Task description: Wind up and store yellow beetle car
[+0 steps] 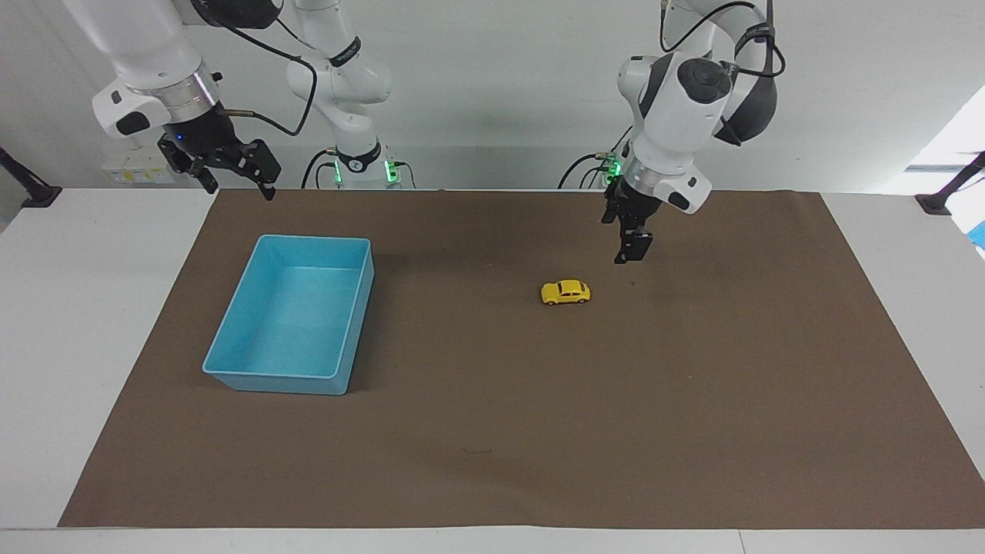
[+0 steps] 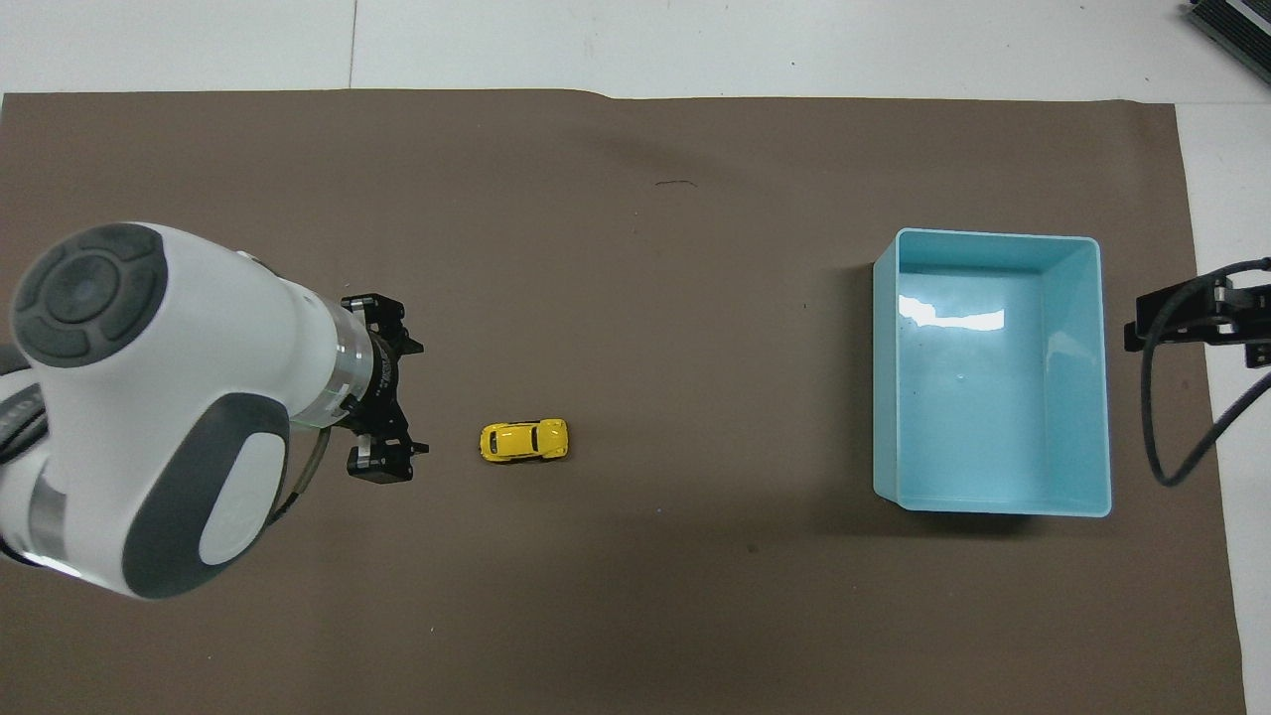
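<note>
Hovering my left gripper (image 1: 629,250) over the mat (image 1: 492,462), jaws wide; yellow beetle car (image 1: 565,292) lies untouched near it, toward the right arm's end. Right gripper (image 1: 231,178) waits, open.

Bare mat (image 1: 492,431) around car (image 1: 565,292)

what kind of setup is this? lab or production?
Looks like a robotics lab bench, not production. Two Franka arms are mounted at a white table covered by a brown mat, and the only props are a yellow beetle car and an empty blue bin. The wall is plain.
</note>
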Action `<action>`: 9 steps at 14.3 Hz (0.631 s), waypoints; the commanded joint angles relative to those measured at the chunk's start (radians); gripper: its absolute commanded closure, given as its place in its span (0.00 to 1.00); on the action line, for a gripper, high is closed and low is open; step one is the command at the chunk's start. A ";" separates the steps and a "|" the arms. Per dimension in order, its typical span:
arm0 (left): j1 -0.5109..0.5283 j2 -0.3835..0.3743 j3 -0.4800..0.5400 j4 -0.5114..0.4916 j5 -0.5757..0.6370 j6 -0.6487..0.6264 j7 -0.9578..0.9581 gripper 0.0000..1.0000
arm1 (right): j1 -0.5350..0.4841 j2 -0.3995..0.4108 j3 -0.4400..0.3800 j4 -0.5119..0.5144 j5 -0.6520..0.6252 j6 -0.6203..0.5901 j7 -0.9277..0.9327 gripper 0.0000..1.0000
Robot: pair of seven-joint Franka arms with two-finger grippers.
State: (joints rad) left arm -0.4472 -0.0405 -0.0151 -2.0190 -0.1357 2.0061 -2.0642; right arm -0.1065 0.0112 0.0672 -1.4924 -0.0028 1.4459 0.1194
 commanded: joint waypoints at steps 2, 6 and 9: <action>-0.094 0.077 0.020 -0.101 -0.005 0.172 -0.089 0.00 | -0.007 -0.011 0.003 -0.008 0.007 0.001 -0.021 0.00; -0.137 0.094 0.021 -0.190 -0.005 0.316 -0.141 0.00 | -0.007 -0.011 0.005 -0.008 0.007 0.001 -0.021 0.00; -0.149 0.129 0.021 -0.211 -0.002 0.368 -0.171 0.00 | -0.007 -0.011 0.005 -0.008 0.007 0.001 -0.021 0.00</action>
State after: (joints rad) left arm -0.5629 0.0868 -0.0150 -2.1961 -0.1357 2.3341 -2.2128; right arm -0.1065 0.0112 0.0672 -1.4923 -0.0028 1.4459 0.1194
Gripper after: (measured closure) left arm 0.000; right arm 0.000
